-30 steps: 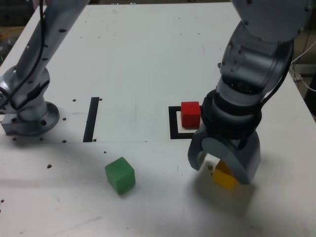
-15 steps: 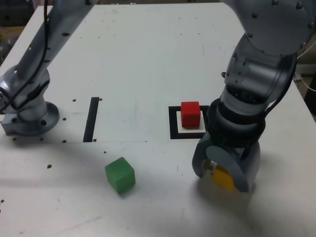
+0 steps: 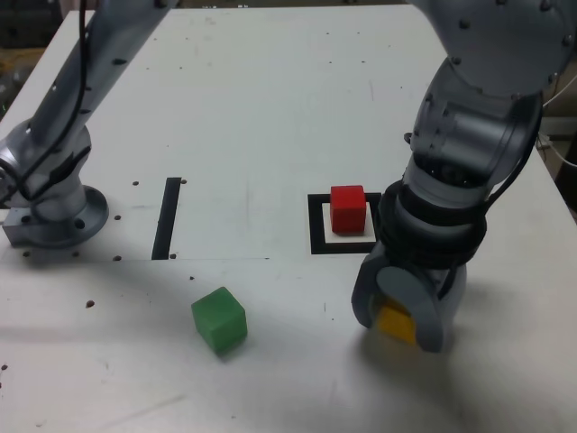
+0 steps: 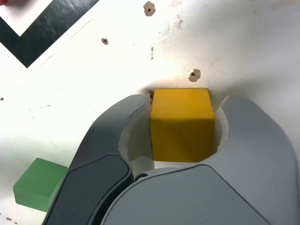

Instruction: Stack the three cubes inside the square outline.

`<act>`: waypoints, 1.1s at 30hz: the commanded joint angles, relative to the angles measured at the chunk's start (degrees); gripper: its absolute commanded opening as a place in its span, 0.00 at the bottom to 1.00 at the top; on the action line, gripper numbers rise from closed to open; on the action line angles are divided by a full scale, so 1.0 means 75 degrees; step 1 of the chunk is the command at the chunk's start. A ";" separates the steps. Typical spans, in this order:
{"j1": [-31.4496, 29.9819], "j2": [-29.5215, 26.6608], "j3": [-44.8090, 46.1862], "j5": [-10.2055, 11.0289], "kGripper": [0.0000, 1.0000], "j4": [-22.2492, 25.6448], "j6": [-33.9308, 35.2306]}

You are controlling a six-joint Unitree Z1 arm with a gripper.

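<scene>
Narrowed around the yellow cube (image 4: pixel 183 136) since the earlier frames, the jaws of the gripper (image 3: pixel 398 325) are now drawn in against two opposite sides, and the cube has been shifted slightly toward the exterior view's left. It is seen low at the table (image 3: pixel 261 81), near and right in that view; it has not been lifted. No long axis is offered by a cube. From the jaws, the black square outline (image 3: pixel 317 225) lies farther off and to the exterior view's left, so a carry that way seems called for, over the red cube (image 3: pixel 348 209) standing within it. Counted: one arm, one outline, one black strip (image 3: pixel 167 219), three cubes, the green cube (image 3: pixel 219 320) being left and near.
</scene>
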State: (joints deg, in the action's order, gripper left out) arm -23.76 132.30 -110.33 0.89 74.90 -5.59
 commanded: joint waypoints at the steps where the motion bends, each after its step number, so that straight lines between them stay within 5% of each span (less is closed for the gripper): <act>1: -0.0005 -0.0061 -0.0002 -0.0017 0.30 -0.0036 -0.0031; 17: 0.0155 -0.0876 0.0095 0.0206 0.24 0.0217 -0.0085; 33: 0.1311 -0.2232 0.0892 0.0454 0.24 0.0737 0.0348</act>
State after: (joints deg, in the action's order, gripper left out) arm -14.29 116.05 -103.89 4.17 80.29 -3.28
